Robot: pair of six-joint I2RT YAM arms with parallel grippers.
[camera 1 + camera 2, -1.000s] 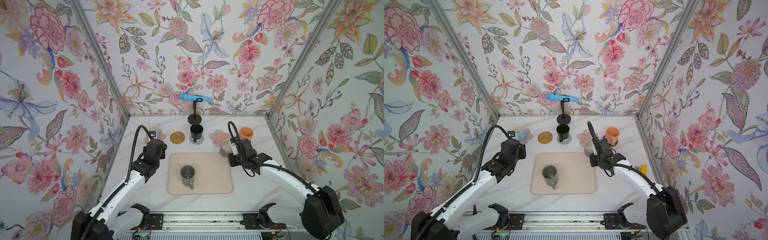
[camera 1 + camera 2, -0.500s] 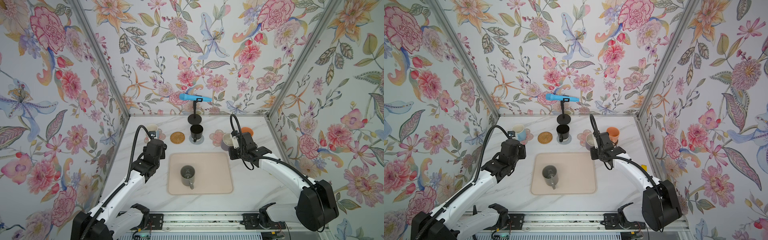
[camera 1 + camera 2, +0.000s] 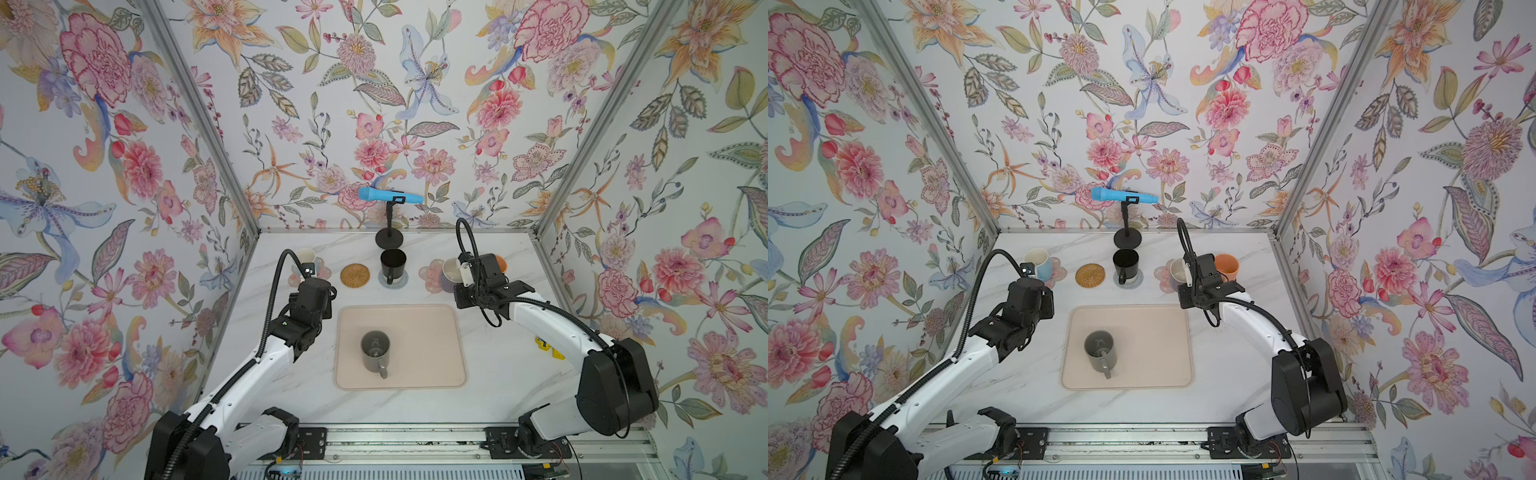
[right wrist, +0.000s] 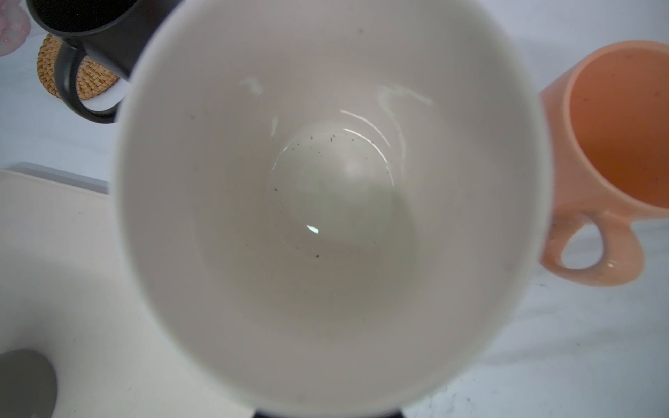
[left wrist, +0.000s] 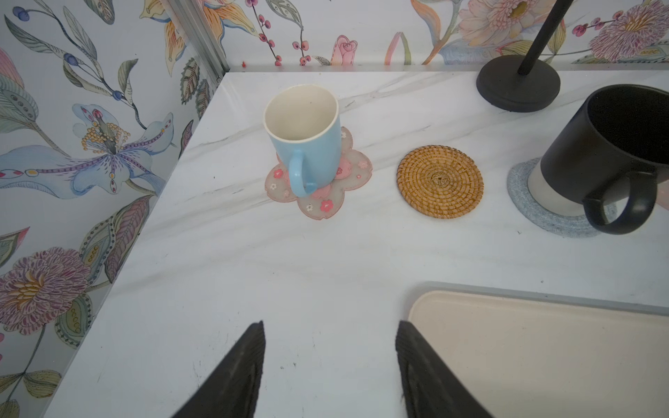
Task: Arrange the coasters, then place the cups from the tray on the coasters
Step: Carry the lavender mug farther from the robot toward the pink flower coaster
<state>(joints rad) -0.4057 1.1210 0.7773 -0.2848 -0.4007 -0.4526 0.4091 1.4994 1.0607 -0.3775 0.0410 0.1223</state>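
Note:
My right gripper (image 3: 466, 272) is shut on the purple cup (image 3: 449, 271), whose white inside (image 4: 325, 188) fills the right wrist view and hides the jaws. The cup is over the right pink flower coaster (image 3: 431, 274); whether it touches I cannot tell. The orange cup (image 3: 498, 262) stands just to the right of it. The light blue cup (image 5: 307, 144) sits on the left pink flower coaster (image 5: 322, 202). The rattan coaster (image 5: 440, 181) is bare. The black cup (image 3: 393, 262) stands on the grey-blue coaster (image 3: 400, 281). A grey cup (image 3: 375, 352) stands on the tray (image 3: 428, 332). My left gripper (image 5: 329, 336) is open and empty by the tray's rear left corner.
A black round stand (image 3: 389, 239) holding a blue microphone (image 3: 388, 195) rises at the back wall behind the black cup. Floral walls close in the table on three sides. A small yellow object (image 3: 549, 348) lies beside my right arm.
My right gripper has carried the purple cup from beside the tray's rear right corner back toward the wall, over the pink flower coaster. The left arm has moved slightly to the right.

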